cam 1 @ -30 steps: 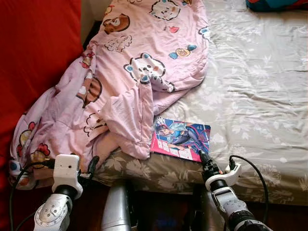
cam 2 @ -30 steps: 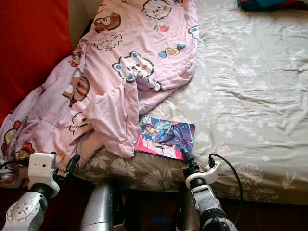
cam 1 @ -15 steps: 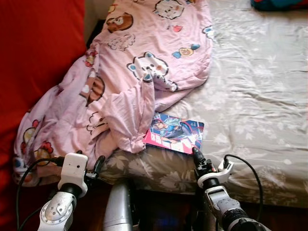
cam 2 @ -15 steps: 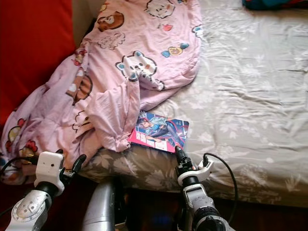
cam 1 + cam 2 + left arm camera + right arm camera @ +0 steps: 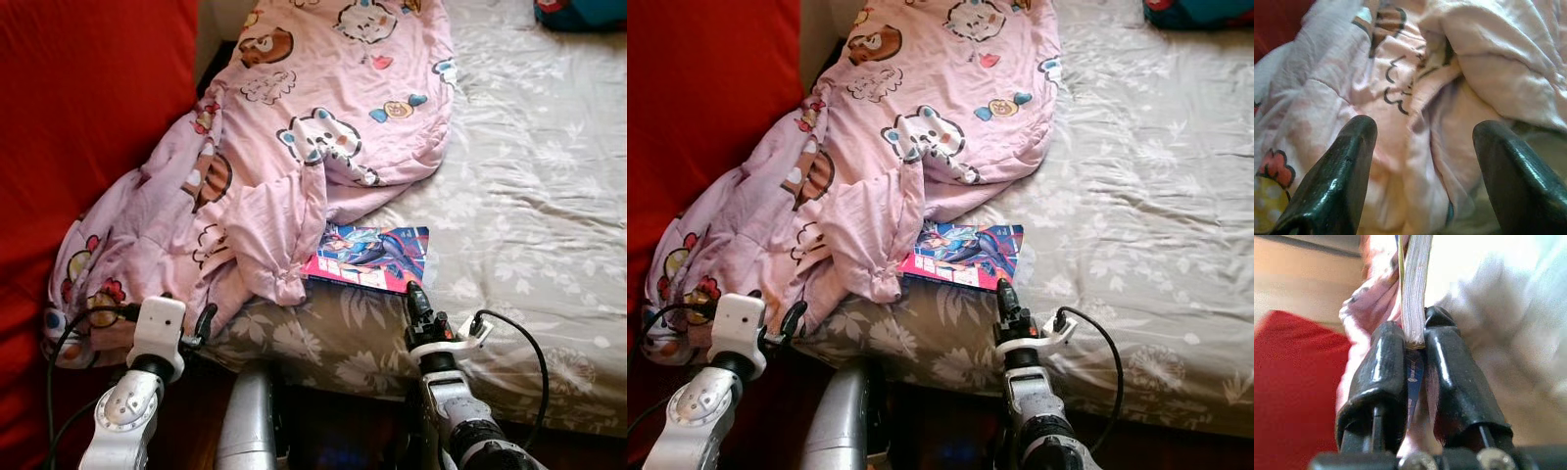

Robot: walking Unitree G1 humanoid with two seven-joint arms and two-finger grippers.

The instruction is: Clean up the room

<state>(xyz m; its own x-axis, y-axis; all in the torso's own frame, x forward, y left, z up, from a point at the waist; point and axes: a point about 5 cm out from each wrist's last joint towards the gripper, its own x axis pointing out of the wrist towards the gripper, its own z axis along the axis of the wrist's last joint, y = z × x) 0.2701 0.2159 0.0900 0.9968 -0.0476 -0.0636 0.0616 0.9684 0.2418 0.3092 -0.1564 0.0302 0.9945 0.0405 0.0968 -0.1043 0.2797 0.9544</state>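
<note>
— Looking at the bed (image 5: 549, 196), where is the book (image 5: 370, 258) lying?

— It lies flat near the front edge of the mattress, on the grey flowered sheet. Its cover is pink and blue with a drawn figure. From the book, the pink cartoon blanket (image 5: 294, 147) spreads toward 10 and 11 o'clock, and one fold of it covers the book's left corner.

— And the right gripper (image 5: 1413, 340)?

— It is at 5 o'clock of the book, at the near edge. In the right wrist view the two black fingers are clenched on the page edge of the book, one on each side.

— What about the left gripper (image 5: 1422, 147)?

— It is low at 7 o'clock of the blanket heap, near the hanging part beside the red sofa (image 5: 88, 127). Its fingers (image 5: 1342, 171) stand apart, released, with only pink cloth in front of them, and nothing is between them.
</note>
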